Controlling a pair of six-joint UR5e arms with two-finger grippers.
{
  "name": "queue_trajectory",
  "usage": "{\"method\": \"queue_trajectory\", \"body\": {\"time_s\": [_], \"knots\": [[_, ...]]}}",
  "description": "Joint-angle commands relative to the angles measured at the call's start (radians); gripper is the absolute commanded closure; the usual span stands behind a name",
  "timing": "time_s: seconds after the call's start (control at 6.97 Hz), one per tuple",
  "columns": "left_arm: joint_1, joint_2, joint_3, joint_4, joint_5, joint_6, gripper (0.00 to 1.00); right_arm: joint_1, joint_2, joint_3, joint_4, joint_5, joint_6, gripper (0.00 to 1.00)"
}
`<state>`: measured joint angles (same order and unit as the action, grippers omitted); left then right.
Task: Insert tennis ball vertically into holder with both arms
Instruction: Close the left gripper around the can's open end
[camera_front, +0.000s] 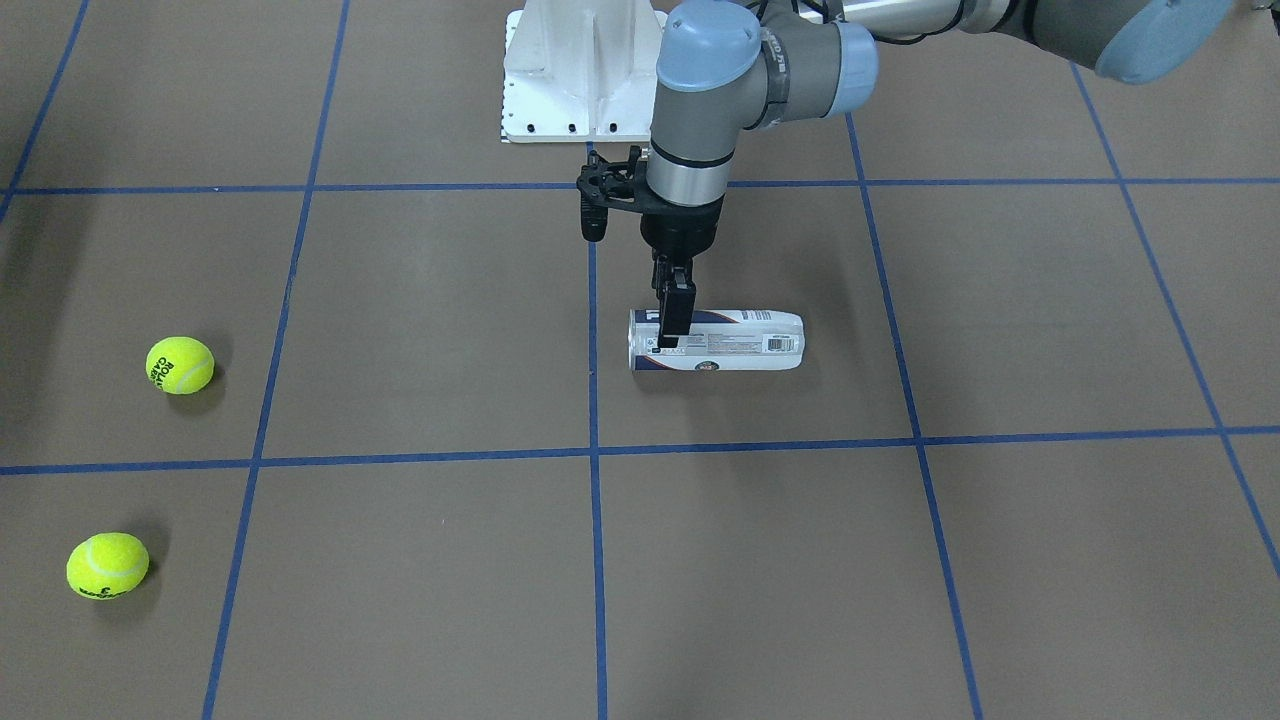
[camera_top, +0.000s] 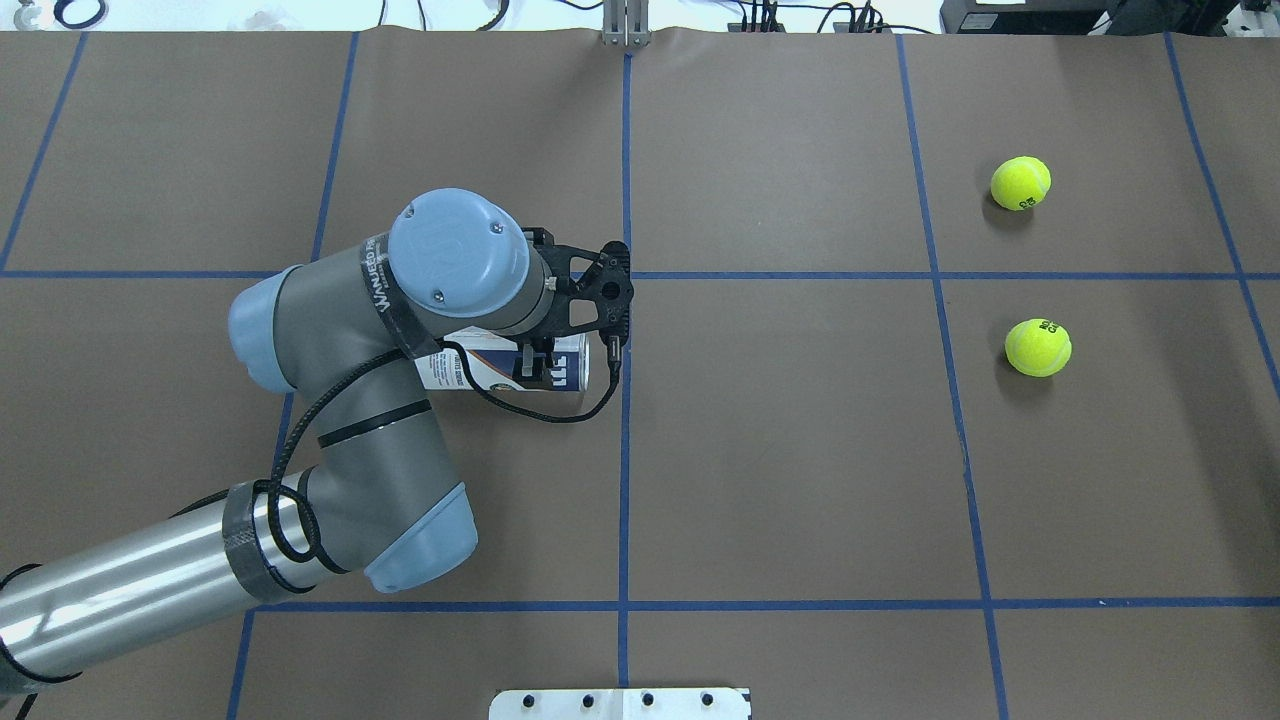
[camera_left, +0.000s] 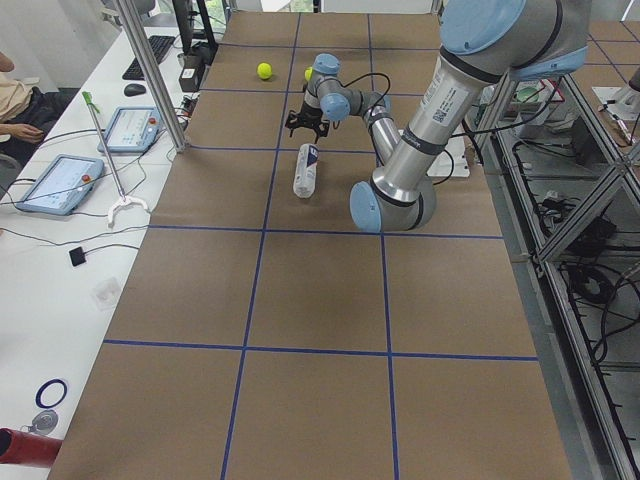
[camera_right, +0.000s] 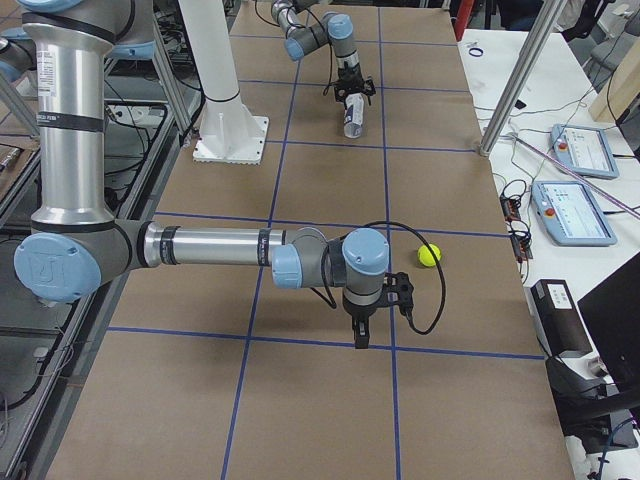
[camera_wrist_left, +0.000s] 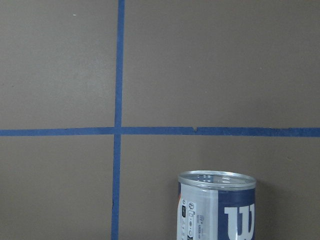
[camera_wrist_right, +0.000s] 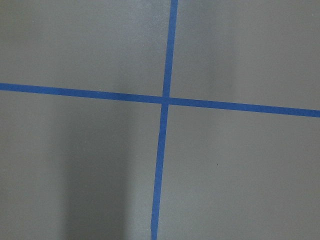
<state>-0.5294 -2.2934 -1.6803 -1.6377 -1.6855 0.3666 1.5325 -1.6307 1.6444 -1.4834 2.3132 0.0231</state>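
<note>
treat holder as light, stiff, thin-walled, slick; lying on its side near centre of table, apt to roll. take hold across the body near metal rim. note left gripper pointing down there, fingers above it; open, not clamped. farther off, find right gripper hanging vertical near a tennis ball; whether open or shut not discernible.

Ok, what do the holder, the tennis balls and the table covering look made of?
Holder: seemingly clear glossy plastic under a printed label; its rim gleams like metal. Tennis balls: fuzzy yellow-green felt. Table covering: matte brown, likely paper, marked with blue tape lines.
</note>
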Motion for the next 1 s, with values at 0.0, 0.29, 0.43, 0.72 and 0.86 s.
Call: {"method": "queue_trajectory", "body": {"time_s": [0.0,0.29,0.43,0.72,0.86], "knots": [[0.012,-0.012,0.036,-0.004,0.004,-0.011,0.01,0.0,0.0,0.0,0.0,0.0,0.0,0.01],[0.019,-0.034,0.073,-0.014,0.009,-0.02,0.01,0.0,0.002,0.0,0.0,0.0,0.0,0.0],[0.019,-0.041,0.088,-0.022,0.01,-0.05,0.01,0.0,0.002,0.002,0.0,0.0,0.0,0.0],[0.019,-0.046,0.154,-0.091,0.01,-0.063,0.01,0.0,0.003,0.0,-0.002,0.0,0.0,0.01],[0.019,-0.044,0.175,-0.118,0.01,-0.072,0.01,0.0,0.003,0.0,0.0,0.0,0.0,0.0]]}}
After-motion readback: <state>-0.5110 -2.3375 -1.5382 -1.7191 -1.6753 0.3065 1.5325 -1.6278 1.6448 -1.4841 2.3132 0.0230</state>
